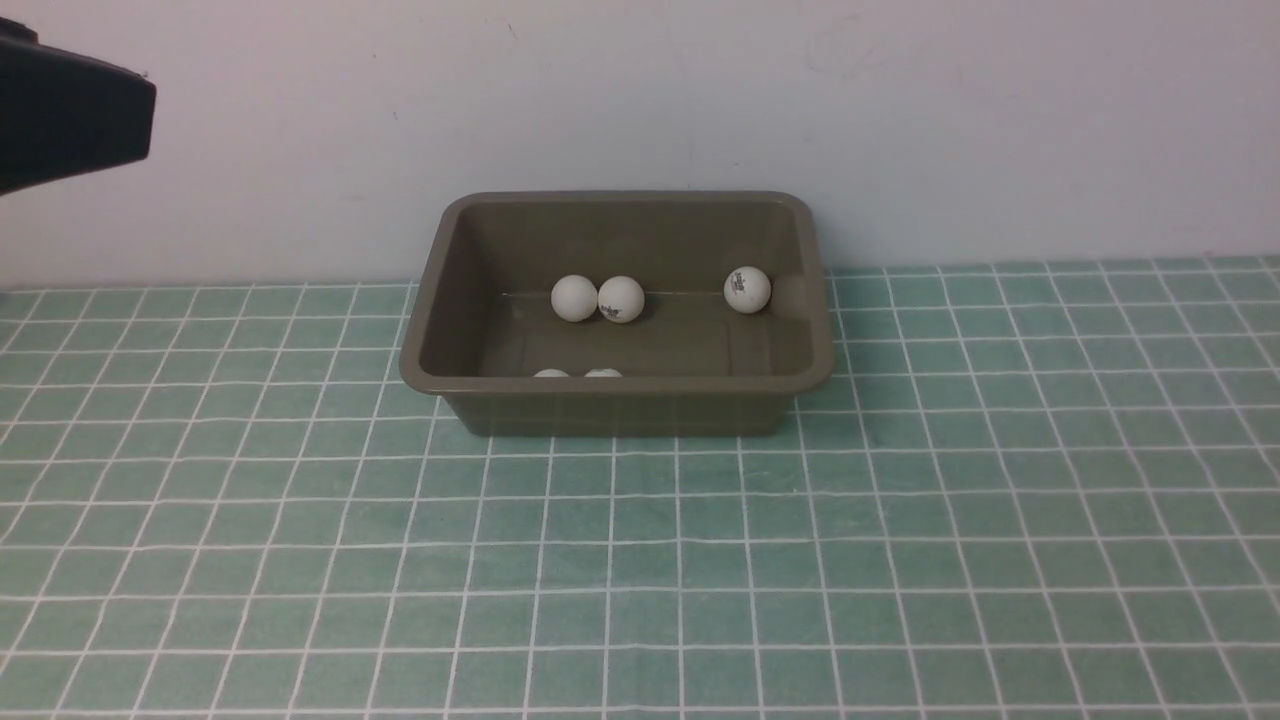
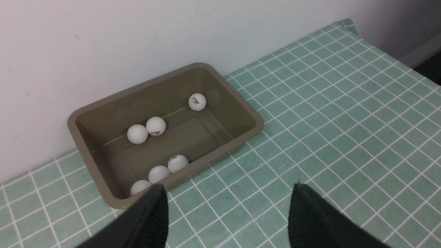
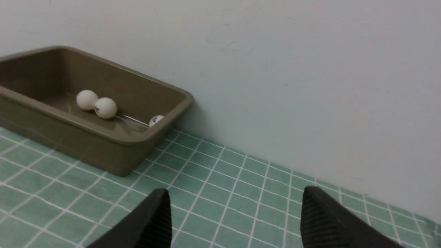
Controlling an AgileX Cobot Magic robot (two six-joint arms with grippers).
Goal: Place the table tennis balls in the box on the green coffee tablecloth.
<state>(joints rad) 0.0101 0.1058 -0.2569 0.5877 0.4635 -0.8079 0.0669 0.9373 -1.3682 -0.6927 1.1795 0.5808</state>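
Balls (image 2: 158, 174), six white ones, are all lying inside the box (image 1: 620, 410), which is sitting at twelve o'clock on the cloth (image 1: 900, 560) against the wall. A touching pair is resting at eleven, one at one, and three are lining the near side at seven. Left gripper (image 2: 229, 187) and right gripper (image 3: 235, 190) are hovering, jaws apart, holding nothing. Balls are likely feeling light, stiff, smooth and prone to rolling; pinching gently across the middle is looking safest.
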